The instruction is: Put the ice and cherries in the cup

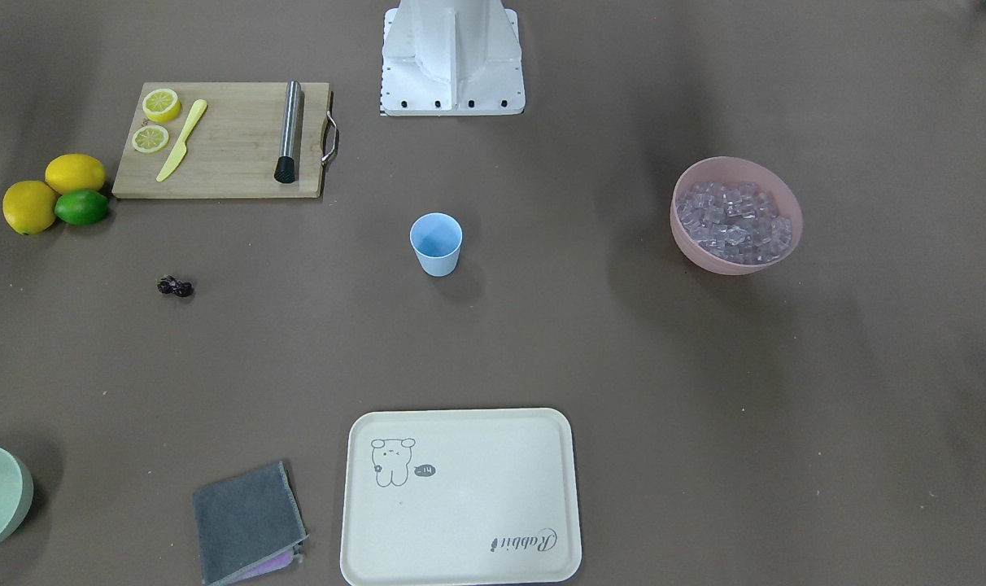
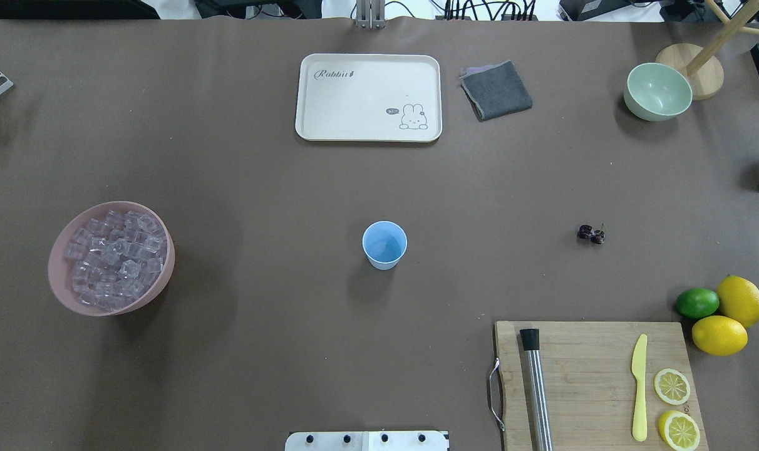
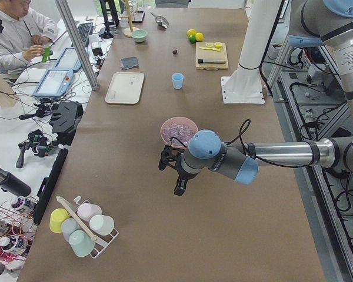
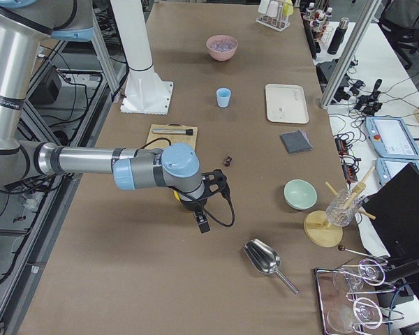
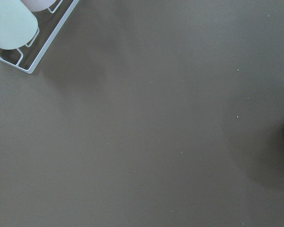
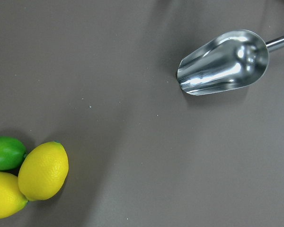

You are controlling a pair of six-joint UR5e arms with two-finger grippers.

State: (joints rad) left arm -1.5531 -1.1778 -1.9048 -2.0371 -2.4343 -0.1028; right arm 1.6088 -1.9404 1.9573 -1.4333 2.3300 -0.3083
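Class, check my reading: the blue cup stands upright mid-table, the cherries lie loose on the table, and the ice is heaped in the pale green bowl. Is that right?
Not quite. The overhead exterior view shows the ice heaped in the pink bowl; the pale green bowl holds nothing. The cup is upright mid-table and the cherries lie loose on the table.

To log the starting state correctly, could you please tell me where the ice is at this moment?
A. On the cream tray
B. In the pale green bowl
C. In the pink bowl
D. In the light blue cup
C: the ice lies heaped in the pink bowl, and the cup at the middle of the table looks empty.
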